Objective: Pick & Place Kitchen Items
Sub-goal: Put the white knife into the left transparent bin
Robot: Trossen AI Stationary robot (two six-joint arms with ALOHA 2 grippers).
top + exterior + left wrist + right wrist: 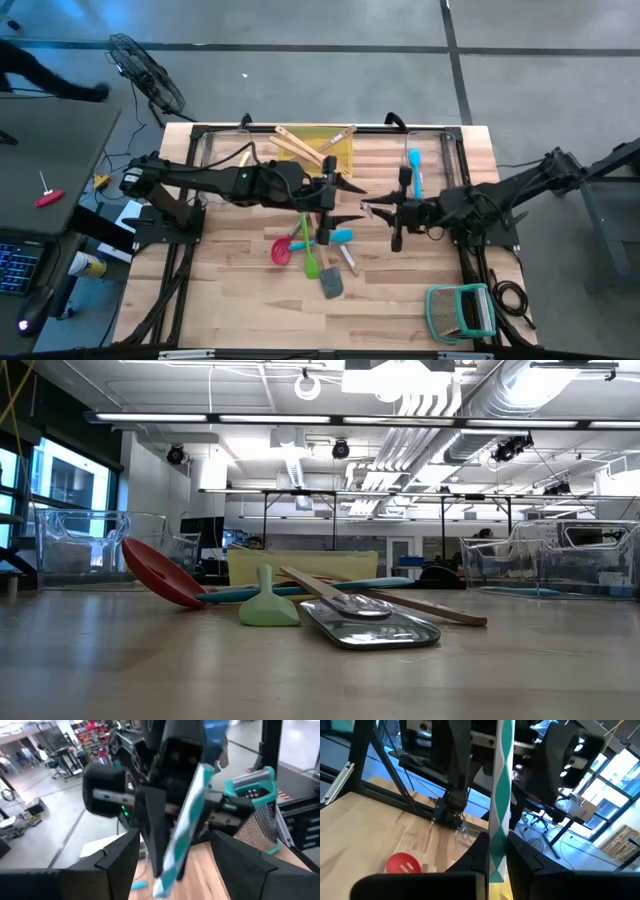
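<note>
Wood-slat table (pixel 240 310) in an open lab hall, clear bins at the back edge. I'm watching from the remote desk.

- Both arms are meeting over table centre, above the pile.
- R gripper (pixel 497 845) is clamping tight on the striped utensil (pixel 500 795), a teal-and-white piece standing upright between its fingers. It's being held up in the air, I judge, so the other arm can get at it.
- L gripper (pixel 174 845) is facing it with fingers (pixel 120 860) part open. The utensil is sitting in the gap and touching neither side, as far as I can tell. Looks like a handover setting up. No L grip yet.
- Can't tell what kind of utensil it is. Only a striped length is showing.

Rest of the items:
- Red slotted spoon, green spatula (pixel 311 264) and grey spatula (pixel 331 284) are lying crossed in a heap near centre, w/ a wooden piece (pixel 420 603) across them.
- Blue spatula (pixel 413 170) is lying alone toward the back right.
- Wooden spoons (pixel 300 148) are resting on the yellow tray (pixel 340 152) at the back. Prob. the drop spot, which is nearer the L arm's reach, so the pass makes sense.
- Teal grater (pixel 462 310) is sitting at the front right corner, well apart from the action.

Risk as I'm reading it: if R lets go before L closes, the piece will be falling into the heap.
</note>
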